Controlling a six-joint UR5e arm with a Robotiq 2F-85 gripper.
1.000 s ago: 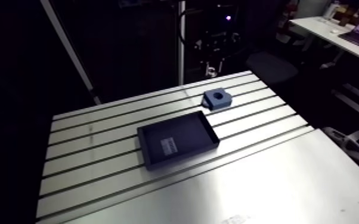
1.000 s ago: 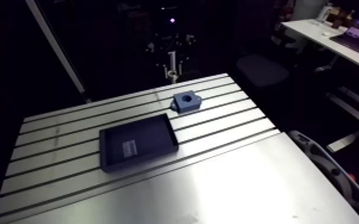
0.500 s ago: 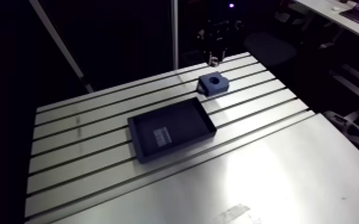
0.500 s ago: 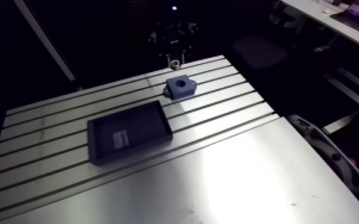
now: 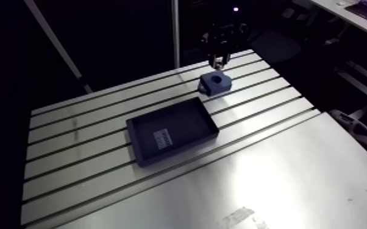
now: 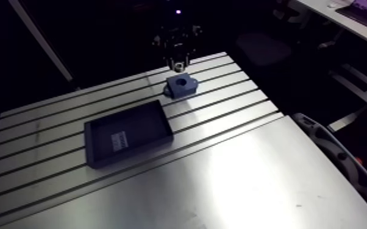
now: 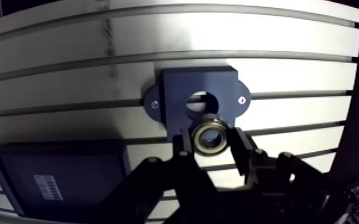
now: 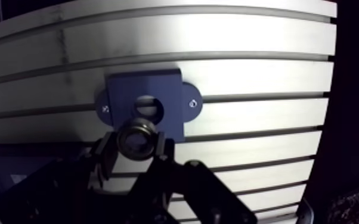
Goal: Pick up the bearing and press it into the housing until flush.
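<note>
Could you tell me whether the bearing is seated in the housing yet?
Out. In the wrist view the bearing sits clamped in the end effector, while the bore of the housing shows empty.

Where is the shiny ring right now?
In the wrist view, the bearing is pinched in the claw, just over the blue housing, close to its hole; the black tray lies apart from them.

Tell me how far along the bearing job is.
Pickup looks done: the gripper is shut on the bearing. In hand: it hangs above the housing, whose bore shows empty just ahead of the bearing. Left: line up, lower and press it flush.
</note>
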